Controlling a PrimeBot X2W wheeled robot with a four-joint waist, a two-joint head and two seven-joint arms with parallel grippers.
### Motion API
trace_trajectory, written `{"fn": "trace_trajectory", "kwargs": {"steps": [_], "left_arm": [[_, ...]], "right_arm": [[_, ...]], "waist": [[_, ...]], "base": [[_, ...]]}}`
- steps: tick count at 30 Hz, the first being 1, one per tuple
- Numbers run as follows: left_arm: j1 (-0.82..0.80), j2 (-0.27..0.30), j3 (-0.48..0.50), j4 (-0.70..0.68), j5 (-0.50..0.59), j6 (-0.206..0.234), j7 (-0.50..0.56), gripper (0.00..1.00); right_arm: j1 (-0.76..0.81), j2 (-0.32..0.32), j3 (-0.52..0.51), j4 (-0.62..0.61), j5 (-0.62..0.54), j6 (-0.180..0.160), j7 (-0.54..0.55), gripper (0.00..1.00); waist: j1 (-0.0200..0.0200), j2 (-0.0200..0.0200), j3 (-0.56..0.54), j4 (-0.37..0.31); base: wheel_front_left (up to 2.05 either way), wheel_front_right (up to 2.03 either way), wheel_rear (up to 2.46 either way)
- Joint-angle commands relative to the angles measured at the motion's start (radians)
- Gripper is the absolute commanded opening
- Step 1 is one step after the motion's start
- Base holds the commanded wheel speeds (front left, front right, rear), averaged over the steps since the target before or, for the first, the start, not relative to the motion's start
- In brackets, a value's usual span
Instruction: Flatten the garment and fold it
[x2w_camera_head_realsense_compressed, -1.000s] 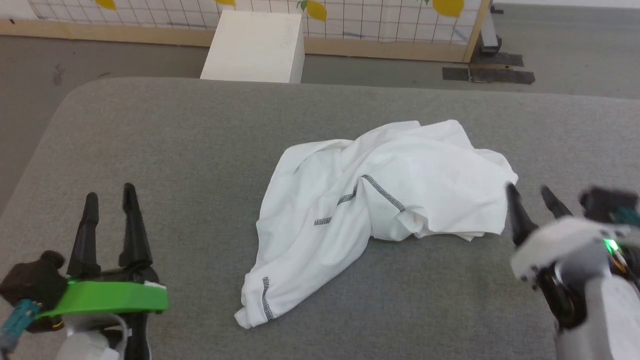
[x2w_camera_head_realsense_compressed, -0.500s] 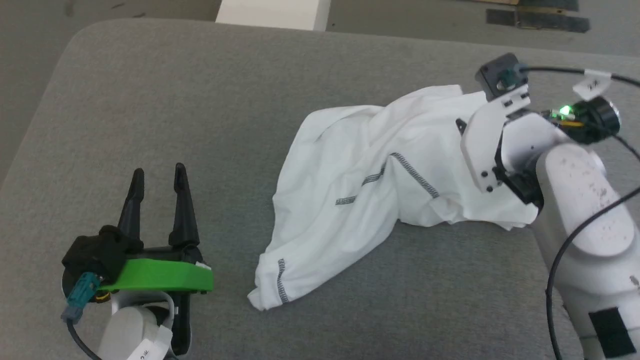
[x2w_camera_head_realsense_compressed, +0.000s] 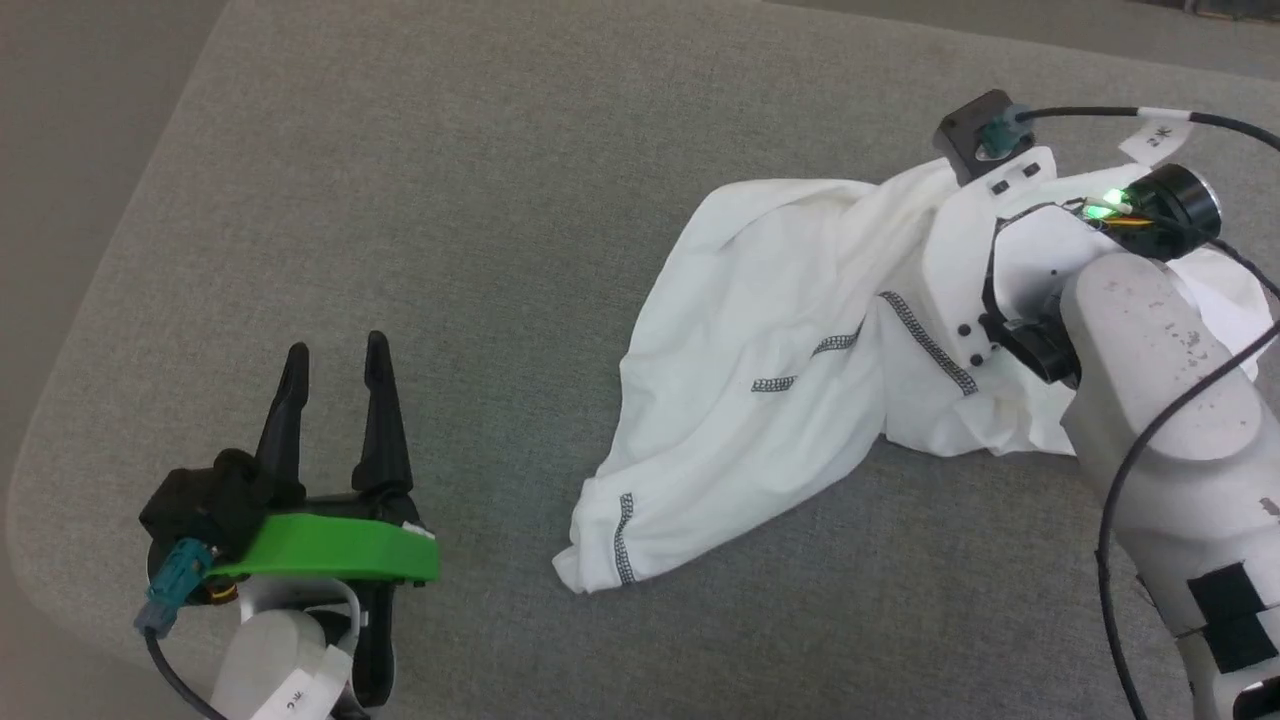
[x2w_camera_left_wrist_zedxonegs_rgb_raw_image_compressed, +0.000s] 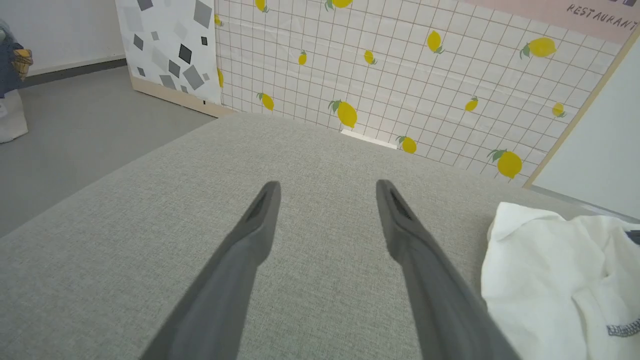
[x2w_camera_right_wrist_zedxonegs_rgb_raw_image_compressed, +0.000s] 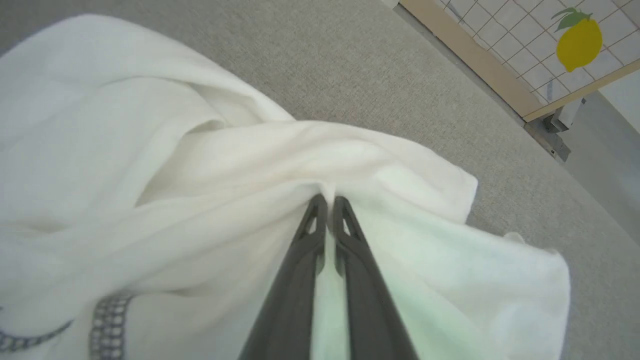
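Pinching garment (x2w_camera_right_wrist_zedxonegs_rgb_raw_image_compressed: 150, 150), right jaws newly closed

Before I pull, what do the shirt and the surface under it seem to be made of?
The garment: thin, soft white cloth, matte; it drapes in loose folds and bunches where the right gripper pinches it. The grey surface: woven, upholstery-like fabric, matte, with a fine visible weave; rounded edges hint at padding.

Left end effector (x2w_camera_head_realsense_compressed: 337, 345) spread; right end effector (x2w_camera_right_wrist_zedxonegs_rgb_raw_image_compressed: 330, 198) pinched.
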Motion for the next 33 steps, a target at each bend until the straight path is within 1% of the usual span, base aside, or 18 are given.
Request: {"fn": "trace_trajectory", "kwargs": {"steps": [1,4,6,10,12,14,17,18,20,22,23,25,27,29,30,33], "left_arm": [[-0.002,-0.005,0.007,-0.001,-0.001,-0.002,-0.005,1.0],[0.011,-0.006,0.011,-0.004,0.0,-0.001,-0.005,1.0],[0.025,-0.006,0.014,-0.006,0.002,0.003,-0.005,1.0],[0.059,-0.006,0.014,0.0,0.005,0.005,-0.005,1.0],[0.073,-0.006,0.013,0.003,0.007,0.008,-0.005,1.0],[0.088,-0.006,0.01,0.007,0.007,0.009,-0.005,1.0],[0.099,-0.006,0.003,0.019,0.017,0.009,-0.005,1.0],[0.1,-0.006,0.002,0.021,0.017,0.009,-0.005,1.0],[0.1,-0.006,0.0,0.028,0.017,0.01,-0.005,1.0],[0.099,-0.005,-0.002,0.035,0.021,0.01,-0.005,1.0],[0.099,-0.005,-0.003,0.039,0.024,0.01,-0.005,1.0],[0.1,-0.004,-0.003,0.047,0.024,0.01,-0.005,1.0],[0.098,-0.004,-0.005,0.059,0.023,0.009,-0.005,1.0],[0.097,-0.004,-0.007,0.07,0.02,0.008,-0.005,1.0],[0.097,-0.003,-0.007,0.076,0.018,0.008,-0.004,1.0],[0.097,-0.001,-0.007,0.084,0.011,0.007,0.004,1.0]], "right_arm": [[-0.018,-0.015,0.0,-0.012,0.02,-0.002,-0.025,0.0],[0.006,-0.036,-0.004,-0.068,0.063,-0.002,-0.072,0.0],[0.043,-0.051,-0.014,-0.134,0.106,-0.002,-0.096,0.0],[0.195,-0.081,-0.1,-0.318,0.213,-0.002,-0.092,0.0],[0.31,-0.089,-0.168,-0.431,0.25,-0.002,-0.062,0.0],[0.462,-0.099,-0.232,-0.557,0.263,-0.002,-0.003,0.0],[0.683,-0.085,-0.322,-0.69,0.29,-0.002,0.081,0.0],[0.764,-0.071,-0.362,-0.723,0.297,-0.002,0.108,0.0],[0.895,-0.058,-0.415,-0.763,0.279,-0.002,0.155,0.0],[0.987,-0.016,-0.464,-0.778,0.285,-0.002,0.183,0.0],[1.019,-0.007,-0.474,-0.782,0.273,-0.002,0.196,0.0],[1.061,0.026,-0.495,-0.768,0.271,-0.002,0.206,0.0],[1.085,0.04,-0.501,-0.744,0.254,-0.002,0.227,0.0],[1.078,0.055,-0.511,-0.736,0.245,-0.002,0.214,0.01],[1.064,0.068,-0.517,-0.735,0.248,-0.002,0.193,1.0],[1.009,0.109,-0.548,-0.763,0.301,-0.002,0.11,1.0]], "waist": [[-0.0001,0.0,-0.034,-0.023],[-0.0001,0.0,-0.078,-0.051],[-0.0001,0.0,-0.112,-0.08],[-0.0001,0.0,-0.177,-0.132],[-0.0001,0.0,-0.202,-0.158],[-0.0001,0.0,-0.219,-0.184],[-0.0001,0.0,-0.228,-0.213],[-0.0001,0.0,-0.228,-0.222],[-0.0001,0.0,-0.229,-0.235],[-0.0001,0.0,-0.225,-0.248],[-0.0001,0.0,-0.226,-0.254],[-0.0001,0.0,-0.223,-0.266],[-0.0001,0.0,-0.222,-0.271],[-0.0001,0.0,-0.223,-0.276],[-0.0001,0.0,-0.225,-0.279],[-0.0001,0.0,-0.229,-0.288]], "base": [[0.0,0.0,0.0],[0.0,0.0,0.0],[0.0,0.0,0.0],[0.0,0.0,0.0],[0.0,0.0,0.0],[0.0,0.0,0.0],[0.0,0.0,0.0],[0.0,0.0,0.0],[0.0,0.0,0.0],[0.0,0.0,0.0],[0.0,0.0,0.0],[0.0,0.0,0.0],[0.0,0.0,0.0],[0.0,0.0,0.0],[0.0,0.0,0.0],[0.0,0.0,0.0]]}}
